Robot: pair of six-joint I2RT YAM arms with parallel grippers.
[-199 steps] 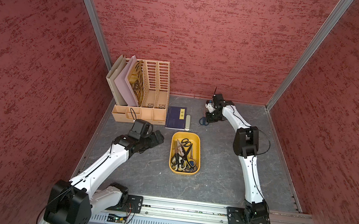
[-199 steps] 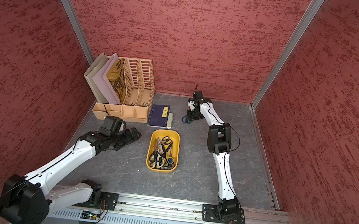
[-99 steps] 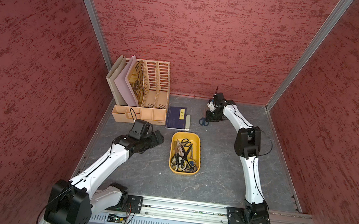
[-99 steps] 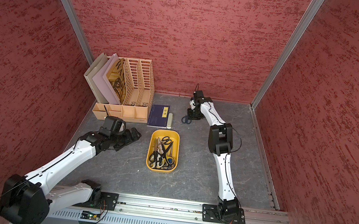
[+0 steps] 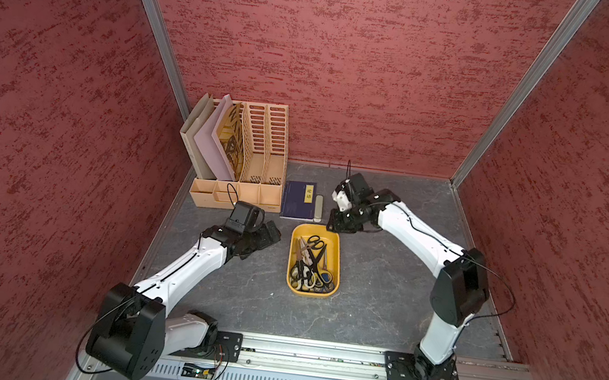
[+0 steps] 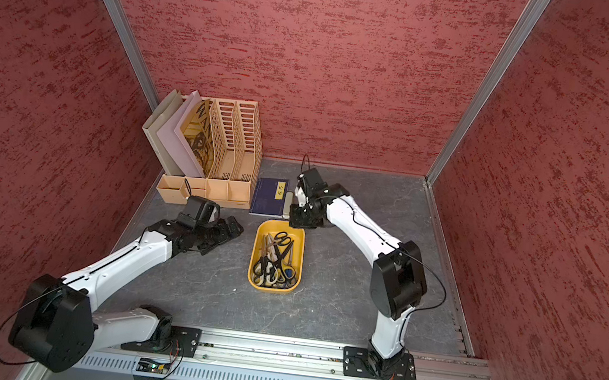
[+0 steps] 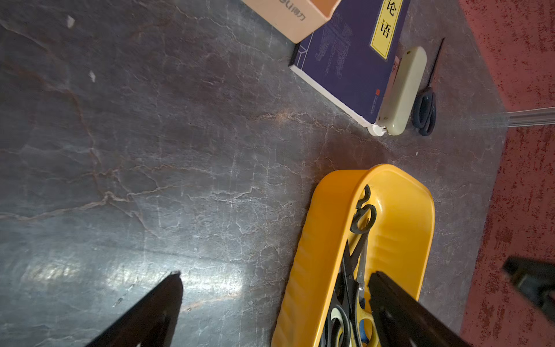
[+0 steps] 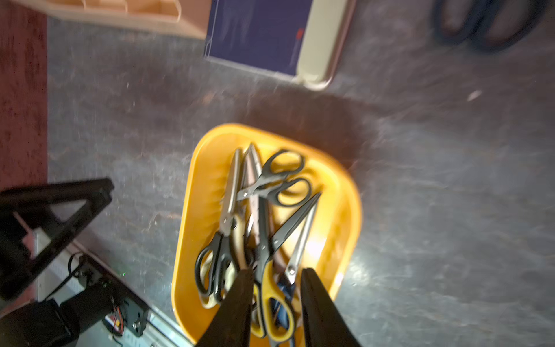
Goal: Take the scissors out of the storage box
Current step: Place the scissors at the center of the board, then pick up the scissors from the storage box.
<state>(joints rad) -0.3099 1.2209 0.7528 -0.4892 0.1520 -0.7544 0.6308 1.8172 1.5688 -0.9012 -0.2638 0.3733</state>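
Scissors [image 5: 312, 264]: a tangled heap lies inside the box [image 5: 310, 292], mid-bench. Most pairs lie along the box's long axis, which runs from the rail toward the back wall, with most handles at the rail end. A black pair [image 5: 315, 243] lies on top with its loops at the far end. A blue pair [image 7: 425, 112] is already out, flat on the bench [image 7: 150, 135] just beside the stapler [image 7: 401, 90] and the book [image 7: 345, 57].

Right claw [image 8: 276, 270]: jaws a narrow gap apart, nothing between them. In both top views it sits just off the box's far right corner. Its wrist view looks down the length of the heap.

Left claw [image 7: 275, 274]: jaws spread wide, empty, low beside the box's left long wall, near but apart.

Assessment: the right claw is the nearer to the black pair's loops, which lie a short way from it toward the rail. The narrow gap looks too tight to straddle a pair, so I judge it needs widening before descent. The crossed blades may drag neighbouring pairs along.
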